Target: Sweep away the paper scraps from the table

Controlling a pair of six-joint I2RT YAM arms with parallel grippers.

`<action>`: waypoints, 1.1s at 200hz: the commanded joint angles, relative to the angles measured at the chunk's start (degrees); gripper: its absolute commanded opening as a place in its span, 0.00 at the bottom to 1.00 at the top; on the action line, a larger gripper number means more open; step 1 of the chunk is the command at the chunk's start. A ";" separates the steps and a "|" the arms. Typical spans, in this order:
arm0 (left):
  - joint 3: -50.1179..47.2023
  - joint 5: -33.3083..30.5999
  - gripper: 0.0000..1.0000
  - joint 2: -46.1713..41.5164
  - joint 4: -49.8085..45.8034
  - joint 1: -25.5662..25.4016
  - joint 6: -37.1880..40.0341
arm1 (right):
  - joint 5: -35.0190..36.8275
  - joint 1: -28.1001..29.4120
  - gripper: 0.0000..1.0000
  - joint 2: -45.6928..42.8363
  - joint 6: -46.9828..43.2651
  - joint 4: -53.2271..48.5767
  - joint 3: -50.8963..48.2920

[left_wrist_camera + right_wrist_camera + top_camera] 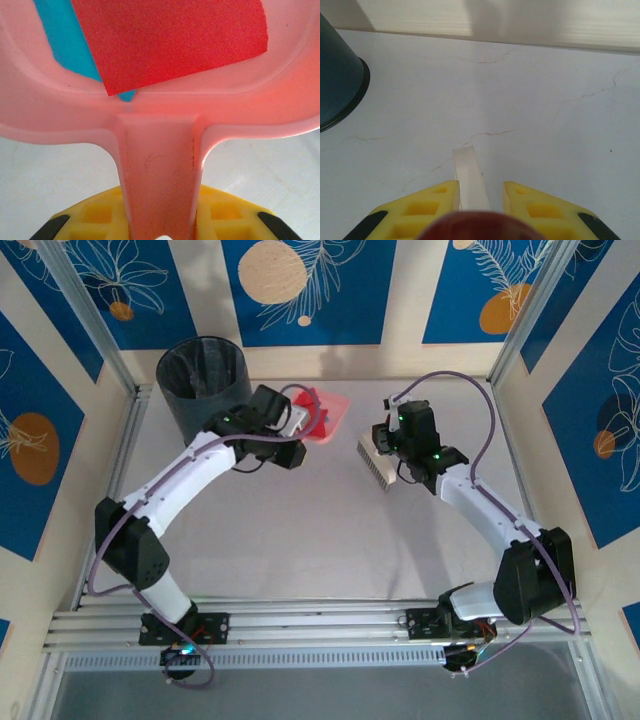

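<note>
Paper scraps (170, 40) (red and cyan) are lying inside the pink dustpan (160, 165), near the dark bin (205, 380). The left gripper (160, 225) is clamping its handle. The right gripper (480, 200) is pinching a white brush (378, 462) over the table (320, 540).

Surface (310, 540): centre and near half lay open. Far end held dark bin (203, 380) at left corner, pink dustpan (326, 408) near it, white brush (377, 462) right of centre.

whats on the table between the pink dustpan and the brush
Nothing: in the top view the strip of white table between the pink dustpan and the brush is bare.
</note>
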 commanded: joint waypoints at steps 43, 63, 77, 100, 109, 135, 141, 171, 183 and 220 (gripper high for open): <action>13.68 10.40 0.00 2.70 -1.94 6.14 -3.55 | -2.84 -0.54 0.00 -1.96 1.20 1.79 -0.69; 15.53 14.57 0.00 3.32 -0.73 8.87 -5.89 | -3.92 -0.50 0.00 -1.65 0.70 1.73 -0.61; 16.56 16.14 0.00 3.51 0.14 10.42 -6.84 | -4.28 -0.49 0.00 -1.54 0.71 1.72 -0.46; 17.85 19.04 0.00 3.91 1.78 13.32 -9.40 | -4.58 -0.49 0.00 -0.89 0.66 1.05 0.06; 18.40 20.00 0.00 4.02 2.19 14.35 -10.24 | -4.67 -0.47 0.00 -0.75 0.64 0.77 0.33; 19.06 22.18 0.00 4.05 3.74 17.24 -13.08 | -4.85 -0.42 0.00 -0.01 0.63 0.50 0.62; 18.93 22.96 0.00 4.05 4.40 17.98 -14.40 | -4.92 -0.42 0.00 0.13 0.63 0.49 0.70; 18.01 25.63 0.00 3.98 7.37 21.01 -19.17 | -5.25 -0.46 0.00 1.15 0.79 -0.19 1.62; 17.65 25.52 0.00 3.72 8.17 21.55 -20.04 | -5.37 -0.37 0.00 1.70 0.77 -0.52 1.99; 12.90 29.59 0.00 2.57 16.88 24.19 -27.61 | -5.14 0.27 0.00 2.95 0.64 -0.92 2.70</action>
